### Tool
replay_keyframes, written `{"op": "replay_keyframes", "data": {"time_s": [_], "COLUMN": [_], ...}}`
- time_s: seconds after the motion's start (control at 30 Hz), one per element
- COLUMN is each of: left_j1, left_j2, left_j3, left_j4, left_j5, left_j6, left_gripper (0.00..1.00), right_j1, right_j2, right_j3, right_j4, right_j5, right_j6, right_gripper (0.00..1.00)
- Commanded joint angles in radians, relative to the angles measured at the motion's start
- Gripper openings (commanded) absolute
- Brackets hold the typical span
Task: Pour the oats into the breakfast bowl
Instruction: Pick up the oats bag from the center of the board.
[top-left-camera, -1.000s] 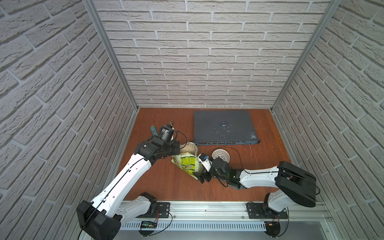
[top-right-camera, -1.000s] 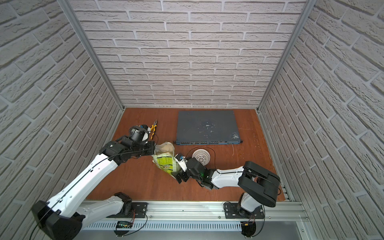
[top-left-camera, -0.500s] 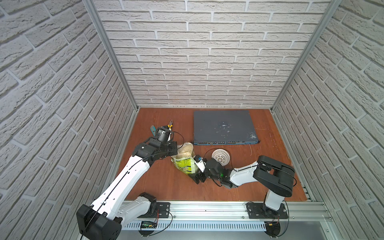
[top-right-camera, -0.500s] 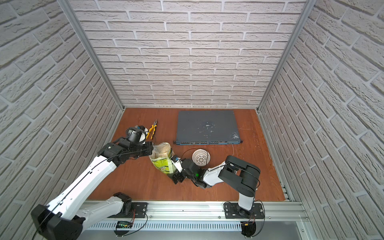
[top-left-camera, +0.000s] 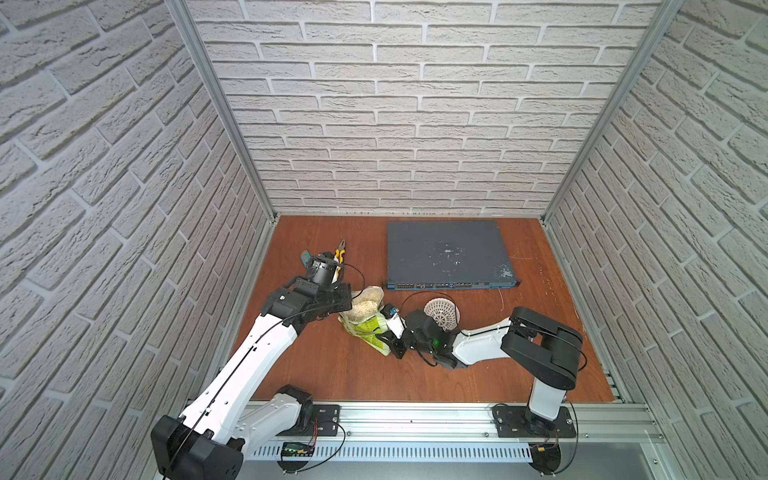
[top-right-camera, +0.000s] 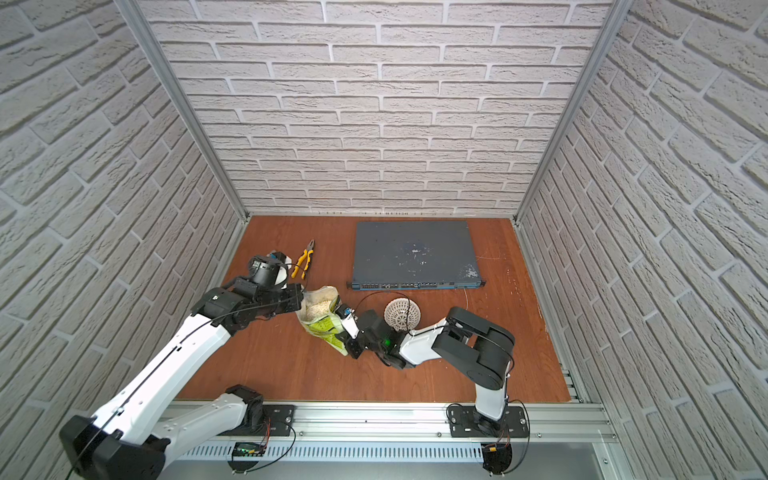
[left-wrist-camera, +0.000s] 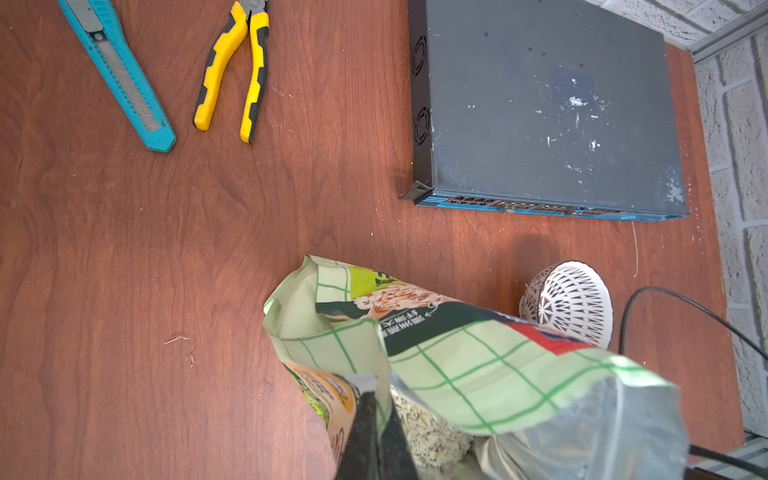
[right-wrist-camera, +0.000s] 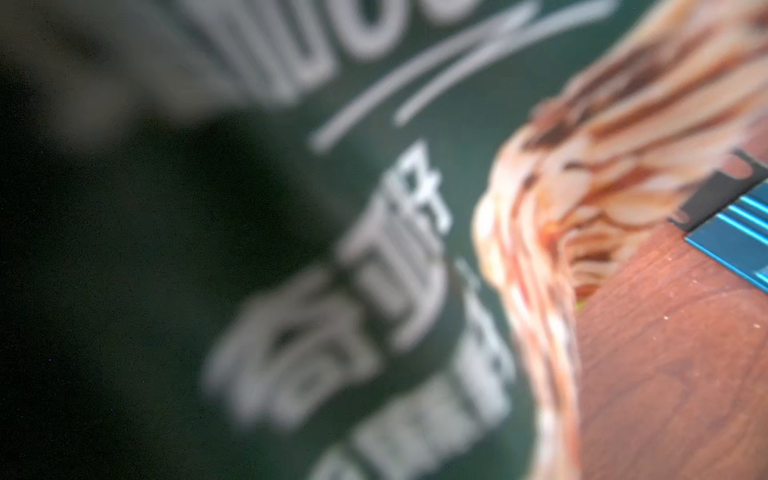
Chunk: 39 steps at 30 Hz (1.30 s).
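The pouch (top-left-camera: 368, 328) leans open on the surface (top-left-camera: 332, 365), just beside the breakfast bowl (top-left-camera: 441, 312). It is probably soft, crinkly and light (loose oats (top-left-camera: 362, 308) shift inside), so it is best held at rim and base. The left tool (left-wrist-camera: 374, 419) is clamped on its rim. The right tool (top-left-camera: 394, 336) is against its lower side, but whether it grips cannot be told.

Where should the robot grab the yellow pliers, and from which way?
Probably from straight above, pinching the pliers right by the pivot, where the two handles come close. They lie flat on the table, so nothing slips underneath, and toward their ends the yellow handles splay apart, likely too wide for one pinch. The blue cutter lies beside them, not touching.
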<state>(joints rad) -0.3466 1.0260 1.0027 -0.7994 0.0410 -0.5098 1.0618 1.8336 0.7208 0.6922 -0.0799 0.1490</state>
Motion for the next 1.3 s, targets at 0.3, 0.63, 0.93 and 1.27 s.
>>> {"op": "replay_keyframes", "data": {"time_s": [0.3,0.63,0.93,1.27], "left_j1": [0.008,0.009,0.010,0.009], "left_j2": [-0.053,-0.095,-0.269,-0.415], "left_j3": [0.055,0.090,0.105,0.075], "left_j4": [-0.230,-0.131,-0.018,0.004], "left_j5": [-0.042,0.004,0.011,-0.086], "left_j6": [0.059,0.030,-0.031,-0.057], "left_gripper": [0.00,0.19,0.51,0.65], "right_j1": [-0.032,-0.032,-0.056,-0.172], "right_j2": [-0.040,-0.214,-0.362,-0.589], "right_j3": [-0.017,0.035,0.145,0.351], "right_j4": [-0.084,-0.268,-0.534,-0.978], "right_j5": [0.052,-0.030,-0.130,-0.072], "right_j6": [-0.037,-0.150,-0.195,-0.246], "right_gripper": [0.03,0.03,0.03,0.03]}}
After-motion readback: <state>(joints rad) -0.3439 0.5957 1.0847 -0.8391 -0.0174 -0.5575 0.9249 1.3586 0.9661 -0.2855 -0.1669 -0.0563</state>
